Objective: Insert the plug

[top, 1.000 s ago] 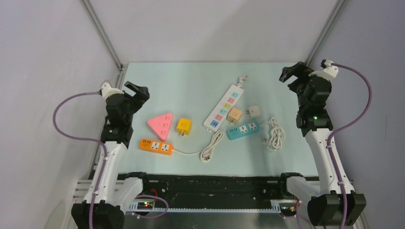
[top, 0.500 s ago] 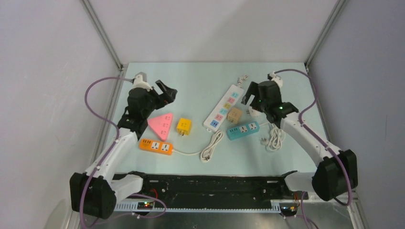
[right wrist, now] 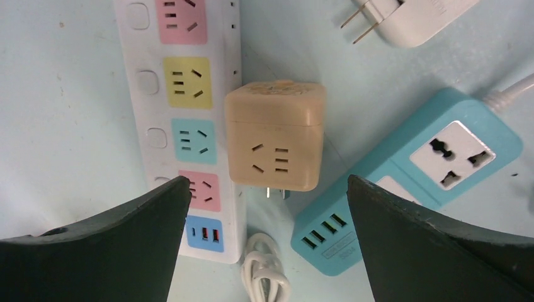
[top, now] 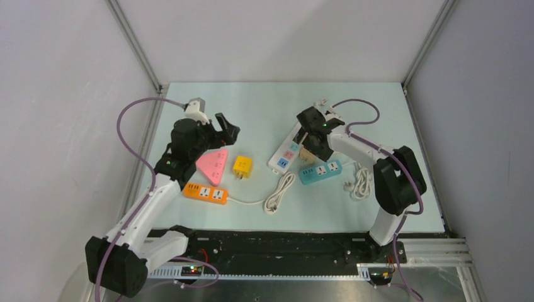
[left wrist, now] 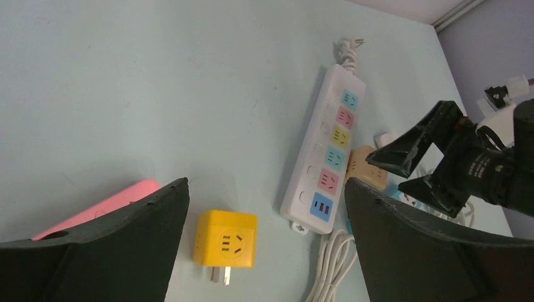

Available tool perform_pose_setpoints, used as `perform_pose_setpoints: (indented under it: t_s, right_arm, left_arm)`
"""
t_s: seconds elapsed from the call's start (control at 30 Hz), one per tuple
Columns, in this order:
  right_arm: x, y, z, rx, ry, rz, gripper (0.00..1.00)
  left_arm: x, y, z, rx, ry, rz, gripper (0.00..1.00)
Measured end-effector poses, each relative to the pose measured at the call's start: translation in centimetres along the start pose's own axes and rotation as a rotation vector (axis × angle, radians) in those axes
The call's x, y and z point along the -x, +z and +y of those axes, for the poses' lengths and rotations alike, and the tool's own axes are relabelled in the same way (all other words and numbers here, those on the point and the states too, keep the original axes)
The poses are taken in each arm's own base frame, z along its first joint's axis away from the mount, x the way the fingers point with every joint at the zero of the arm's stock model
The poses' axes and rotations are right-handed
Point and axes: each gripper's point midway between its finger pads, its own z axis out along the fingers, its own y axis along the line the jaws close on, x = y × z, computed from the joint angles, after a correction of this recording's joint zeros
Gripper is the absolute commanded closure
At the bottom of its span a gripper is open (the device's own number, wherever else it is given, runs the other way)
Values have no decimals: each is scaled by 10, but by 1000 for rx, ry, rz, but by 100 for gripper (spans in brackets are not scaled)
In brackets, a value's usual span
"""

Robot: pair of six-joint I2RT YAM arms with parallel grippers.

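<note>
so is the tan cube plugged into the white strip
No, the tan cube lies beside the white strip, its prongs showing free.

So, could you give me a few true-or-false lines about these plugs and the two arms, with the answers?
1. The right gripper is open over the tan cube adapter. True.
2. The tan cube adapter is plugged into the white power strip. False: it lies on the table beside the strip, prongs free.
3. The left gripper holds the yellow cube adapter. False: it is open and empty, and the yellow cube lies on the table.
4. The teal power strip has USB ports at one end. True.
5. The orange power strip lies nearest the right arm. False: it lies on the left arm's side, by the pink triangular adapter.
</note>
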Motion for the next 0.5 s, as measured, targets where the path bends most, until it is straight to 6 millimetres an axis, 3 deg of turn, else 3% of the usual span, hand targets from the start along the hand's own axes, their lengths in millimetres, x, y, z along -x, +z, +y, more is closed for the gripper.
perform_pose_setpoints:
  t_s: [0.2, 0.5]
  right_arm:
    - [-12, 10, -5, -65, -5, -5, 1]
    - [-8, 30, -12, -111, -73, -57, 5]
  left_arm:
    - [-12, -15, 7, 10, 1, -4, 2]
    - [-20, -13, 11, 20, 0, 19, 2]
